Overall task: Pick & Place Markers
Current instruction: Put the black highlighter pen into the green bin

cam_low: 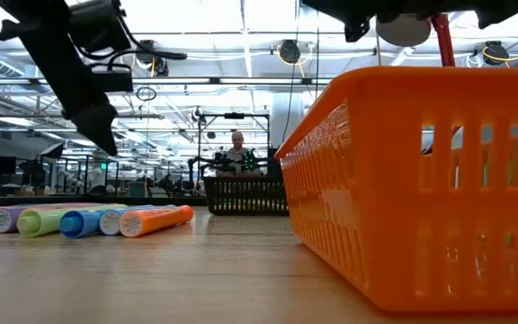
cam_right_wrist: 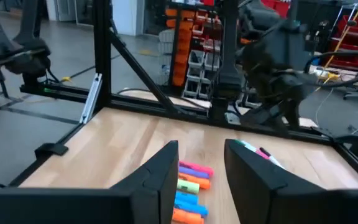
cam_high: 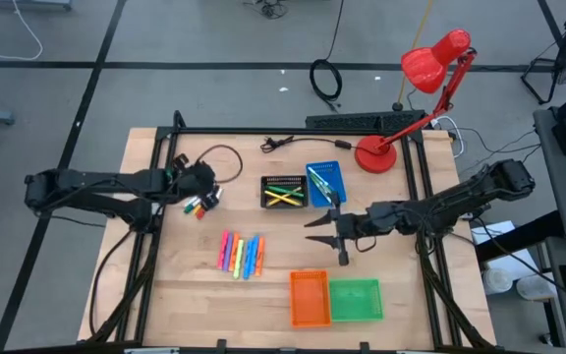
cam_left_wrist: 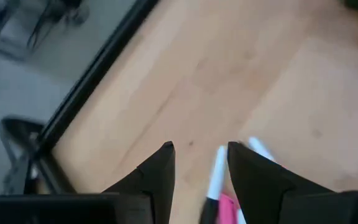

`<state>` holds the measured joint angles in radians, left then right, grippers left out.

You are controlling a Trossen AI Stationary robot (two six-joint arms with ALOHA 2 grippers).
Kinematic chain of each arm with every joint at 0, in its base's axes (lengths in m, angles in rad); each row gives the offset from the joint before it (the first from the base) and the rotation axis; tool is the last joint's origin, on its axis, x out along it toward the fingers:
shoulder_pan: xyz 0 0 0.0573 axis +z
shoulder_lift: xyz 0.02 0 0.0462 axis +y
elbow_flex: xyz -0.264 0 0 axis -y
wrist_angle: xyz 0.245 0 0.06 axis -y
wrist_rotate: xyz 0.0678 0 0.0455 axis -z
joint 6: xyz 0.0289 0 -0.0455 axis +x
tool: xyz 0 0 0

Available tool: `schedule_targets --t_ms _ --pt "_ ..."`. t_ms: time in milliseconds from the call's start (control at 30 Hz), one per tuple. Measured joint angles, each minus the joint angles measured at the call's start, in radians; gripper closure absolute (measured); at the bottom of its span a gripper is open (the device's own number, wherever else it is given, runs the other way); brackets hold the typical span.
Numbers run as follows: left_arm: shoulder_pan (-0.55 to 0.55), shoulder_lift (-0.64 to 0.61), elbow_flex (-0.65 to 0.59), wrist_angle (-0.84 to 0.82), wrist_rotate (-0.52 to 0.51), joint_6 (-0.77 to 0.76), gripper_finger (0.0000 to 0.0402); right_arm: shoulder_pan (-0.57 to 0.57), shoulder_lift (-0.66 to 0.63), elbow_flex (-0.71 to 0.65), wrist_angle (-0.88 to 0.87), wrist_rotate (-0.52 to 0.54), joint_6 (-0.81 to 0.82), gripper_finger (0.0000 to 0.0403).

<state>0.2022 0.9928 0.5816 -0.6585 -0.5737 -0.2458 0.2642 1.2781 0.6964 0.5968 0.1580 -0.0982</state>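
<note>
Several bright markers [cam_high: 241, 256] lie side by side on the wooden table; their capped ends show in the low view [cam_low: 79, 220]. A smaller cluster of markers [cam_high: 198, 206] lies at the left. My left gripper [cam_high: 204, 192] slants down over it, open. A white marker [cam_left_wrist: 215, 177] shows on the table past the gap between its fingers [cam_left_wrist: 201, 149]. My right gripper [cam_high: 311, 230] hovers level near mid-table, pointing toward the table's left edge. It is open with nothing between its fingers [cam_right_wrist: 201, 155]. More markers lie in the black tray [cam_high: 283, 192] and the blue tray [cam_high: 325, 182].
An orange tray [cam_high: 310, 298] and a green tray [cam_high: 355, 300] stand side by side near the front edge. A red desk lamp [cam_high: 430, 79] stands at the far right corner, and a black cable [cam_high: 219, 157] lies at the middle of the far edge. A person [cam_low: 236, 144] sits far behind the table.
</note>
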Motion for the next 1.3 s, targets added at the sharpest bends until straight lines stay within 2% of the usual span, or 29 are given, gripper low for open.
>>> schedule_targets --t_ms 100,267,400,467,633,867,1000,1300 --pt "0.099 0.000 0.000 -0.005 0.020 -0.025 0.0250 0.000 0.000 0.000 -0.020 0.001 0.000 0.0287" --pt "0.233 0.002 -0.015 -0.006 0.216 -0.026 0.0250 0.000 0.001 0.000 -0.050 0.001 0.006 0.0287" --pt "0.297 0.002 -0.037 0.015 0.230 -0.048 0.0250 0.000 0.001 0.000 -0.048 0.001 0.006 0.0287" --pt "0.325 0.002 -0.044 0.024 0.271 -0.052 0.0250 -0.001 0.001 0.000 -0.048 0.001 0.005 0.0287" --pt "0.350 0.032 -0.068 0.025 0.335 -0.098 0.0250 -0.001 0.001 0.000 -0.048 0.002 0.005 0.0287" --pt "0.349 0.191 -0.075 0.057 0.418 -0.094 0.0250 -0.002 0.001 0.000 -0.048 0.002 0.005 0.0287" --pt "0.361 0.257 -0.074 0.077 0.419 -0.055 0.0250 -0.002 0.001 0.000 -0.048 0.002 0.006 0.0287" --pt "0.432 0.284 -0.070 0.087 0.465 -0.042 0.0250 -0.002 0.001 0.000 -0.048 0.001 0.006 0.0287"
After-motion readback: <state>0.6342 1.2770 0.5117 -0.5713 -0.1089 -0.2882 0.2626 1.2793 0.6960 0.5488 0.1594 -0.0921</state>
